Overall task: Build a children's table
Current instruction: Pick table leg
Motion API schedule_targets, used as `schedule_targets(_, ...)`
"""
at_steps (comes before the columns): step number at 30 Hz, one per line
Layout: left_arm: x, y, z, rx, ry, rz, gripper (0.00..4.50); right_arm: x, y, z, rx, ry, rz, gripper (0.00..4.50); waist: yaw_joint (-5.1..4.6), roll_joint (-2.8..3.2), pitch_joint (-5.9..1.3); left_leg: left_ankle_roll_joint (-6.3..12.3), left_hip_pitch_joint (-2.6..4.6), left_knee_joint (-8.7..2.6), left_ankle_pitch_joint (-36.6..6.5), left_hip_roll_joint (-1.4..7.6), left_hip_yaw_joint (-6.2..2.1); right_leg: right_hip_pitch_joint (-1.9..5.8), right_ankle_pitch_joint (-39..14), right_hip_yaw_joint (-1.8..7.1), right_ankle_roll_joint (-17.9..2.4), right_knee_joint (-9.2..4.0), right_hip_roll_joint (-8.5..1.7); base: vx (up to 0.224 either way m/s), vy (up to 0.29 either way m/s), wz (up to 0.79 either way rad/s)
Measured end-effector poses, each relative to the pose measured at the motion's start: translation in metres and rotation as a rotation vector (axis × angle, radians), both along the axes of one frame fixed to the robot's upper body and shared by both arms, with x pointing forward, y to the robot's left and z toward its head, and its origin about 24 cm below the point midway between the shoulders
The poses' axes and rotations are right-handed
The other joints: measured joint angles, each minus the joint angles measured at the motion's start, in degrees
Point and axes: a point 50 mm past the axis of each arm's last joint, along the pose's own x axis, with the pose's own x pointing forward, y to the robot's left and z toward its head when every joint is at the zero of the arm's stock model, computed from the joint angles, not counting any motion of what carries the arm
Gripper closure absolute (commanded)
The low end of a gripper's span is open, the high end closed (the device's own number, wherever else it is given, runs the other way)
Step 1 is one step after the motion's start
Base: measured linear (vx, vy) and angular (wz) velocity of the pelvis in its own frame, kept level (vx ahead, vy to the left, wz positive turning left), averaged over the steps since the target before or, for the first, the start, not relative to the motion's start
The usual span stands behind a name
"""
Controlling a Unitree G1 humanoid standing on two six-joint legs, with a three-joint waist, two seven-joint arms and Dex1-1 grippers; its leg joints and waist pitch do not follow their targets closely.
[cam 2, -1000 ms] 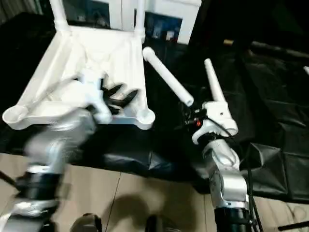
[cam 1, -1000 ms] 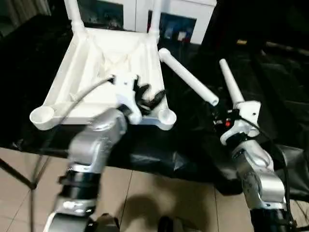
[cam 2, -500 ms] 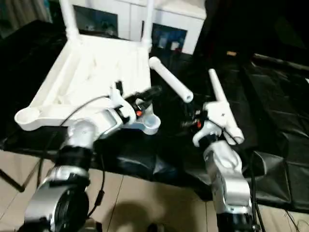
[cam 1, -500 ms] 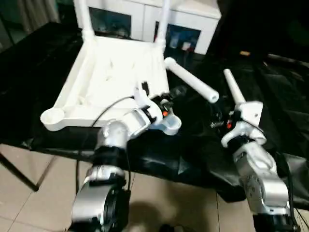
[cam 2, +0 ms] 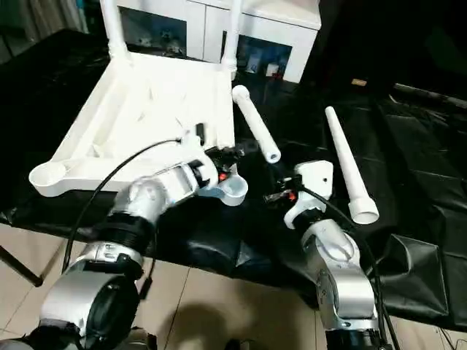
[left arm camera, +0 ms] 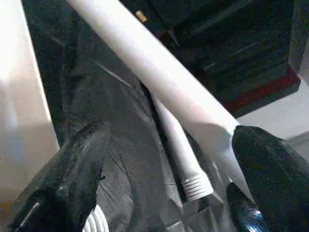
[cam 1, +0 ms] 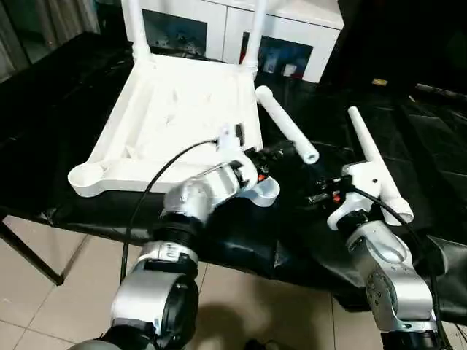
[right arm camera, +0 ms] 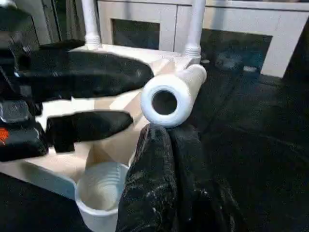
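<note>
The children's table top (cam 1: 182, 109) lies upside down on the black cover, with two legs (cam 1: 133, 22) (cam 1: 254, 29) standing in its far sockets. Two loose legs lie to its right, one (cam 1: 284, 124) near the top and one (cam 1: 376, 164) further right. My left gripper (cam 1: 273, 154) is open just past the near right socket (cam 1: 266, 189), and the nearer loose leg (left arm camera: 159, 72) runs across the gap between its fingers. My right gripper (right arm camera: 161, 133) is shut on nothing, just below that leg's hollow end (right arm camera: 169, 99) and beside the left gripper's fingers (right arm camera: 87, 72).
A white cabinet with glass doors (cam 1: 292, 29) stands behind the black-covered work table (cam 1: 58, 87). The work table's front edge (cam 1: 241, 248) drops to a tiled floor. The near left socket (cam 1: 86, 179) sits close to that edge.
My left arm has swung out of the table top, past its near right corner, to the loose leg, opening wider. My right gripper has shut and shifted towards the middle. The camera has moved.
</note>
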Motion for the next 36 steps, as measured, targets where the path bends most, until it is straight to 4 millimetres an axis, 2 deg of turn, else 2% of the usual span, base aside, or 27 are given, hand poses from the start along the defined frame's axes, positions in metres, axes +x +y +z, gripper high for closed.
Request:
schedule_targets(4, 0.002, 0.004, 0.0, 0.062, -0.053, -0.004, 0.0, -0.002, -0.006, -0.006, -0.07, 0.04, -0.002, 4.47, 0.3, 0.05, -0.03, -0.01, 0.07, -0.06, 0.0, 0.0, 0.0, 0.04, 0.0, 0.0, 0.0, 0.0, 0.0, 0.0, 0.0, 0.0)
schedule_targets(11, -0.001, -0.001, 0.001, -0.025, -0.002, -0.033, 0.0, -0.005, -0.008, -0.014, -0.102, 0.08, 0.011, 4.47, 0.65, 0.05, -0.03, 0.0, 0.07, -0.05, 0.0, -0.03, 0.03, 0.11, 0.0, -0.05, 0.0, -0.08, -0.08, 0.0, 0.0, 0.0)
schedule_targets(14, 0.0, 0.0, 0.001, 0.02, -0.04, -0.036, 0.0, -0.006, -0.01, -0.017, -0.199, 0.093, 0.034, 4.47, 0.62, 0.09, -0.05, 0.0, 0.21, -0.06, 0.0, -0.01, -0.02, 0.37, 0.1, -0.11, 0.1, -0.29, -0.07, 0.0, 0.0, 0.0)
schedule_targets(17, 0.003, 0.007, 0.006, 0.104, -0.118, -0.026, 0.0, -0.007, -0.014, -0.02, -0.284, 0.109, 0.029, 4.47, 0.52, 0.19, -0.11, 0.0, 0.4, -0.3, 0.0, -0.01, -0.19, 0.78, 0.1, -0.25, 0.2, -0.87, -0.08, 0.0, 0.0, 0.0)
schedule_targets(25, -0.001, 0.027, 0.006, 0.251, -0.243, -0.029, 0.0, -0.007, -0.026, -0.032, -0.414, 0.171, -0.039, 4.47, 0.62, 0.13, -0.18, 0.02, 0.31, -0.3, 0.0, -0.06, -0.2, 0.78, 0.1, -0.24, 0.2, -0.84, -0.21, 0.0, 0.0, 0.0)
schedule_targets(29, -0.003, 0.042, 0.014, 0.308, -0.324, -0.017, 0.0, -0.006, -0.031, -0.033, -0.477, 0.169, -0.051, 4.47, 0.54, 0.13, -0.18, 0.02, 0.32, -0.39, 0.0, -0.05, -0.03, 0.76, 0.1, -0.23, 0.2, -0.78, -0.23, 0.0, 0.0, 0.0)
schedule_targets(31, -0.006, 0.05, 0.02, 0.347, -0.379, -0.021, 0.0, -0.005, -0.028, -0.03, -0.46, 0.141, -0.046, 4.47, 0.42, 0.28, -0.25, 0.02, 0.35, -0.45, 0.0, -0.04, -0.01, 0.74, 0.1, -0.23, 0.2, -0.77, -0.23, 0.0, 0.0, 0.0)
schedule_targets(32, -0.008, 0.056, 0.022, 0.38, -0.408, -0.024, 0.0, -0.004, -0.027, -0.028, -0.442, 0.122, -0.048, 4.12, 0.35, 0.44, -0.34, 0.02, 0.37, -0.46, 0.0, -0.05, 0.0, 0.74, 0.1, -0.21, 0.2, -0.76, -0.24, 0.0, 0.0, 0.0)
schedule_targets(33, -0.01, 0.059, 0.023, 0.403, -0.434, -0.028, 0.0, -0.003, -0.027, -0.025, -0.422, 0.104, -0.05, 4.12, 0.24, 0.52, -0.39, 0.02, 0.39, -0.51, 0.0, -0.05, 0.0, 0.73, 0.1, -0.2, 0.2, -0.77, -0.25, 0.0, 0.0, 0.0)
schedule_targets(35, -0.016, 0.071, 0.021, 0.495, -0.509, -0.037, 0.0, 0.004, -0.025, -0.014, -0.36, 0.061, -0.064, 4.12, -0.19, 0.81, -0.55, 0.02, 0.42, -0.57, 0.0, -0.04, -0.05, 0.71, 0.1, -0.18, 0.2, -0.77, -0.24, 0.0, 0.0, 0.0)
schedule_targets(36, -0.02, 0.077, 0.019, 0.552, -0.55, -0.045, 0.0, 0.009, -0.026, -0.006, -0.319, 0.032, -0.081, 3.9, -0.5, 0.93, -0.61, 0.02, 0.43, -0.67, 0.0, -0.06, -0.04, 0.7, 0.1, -0.17, 0.2, -0.77, -0.25, 0.0, 0.0, 0.0)
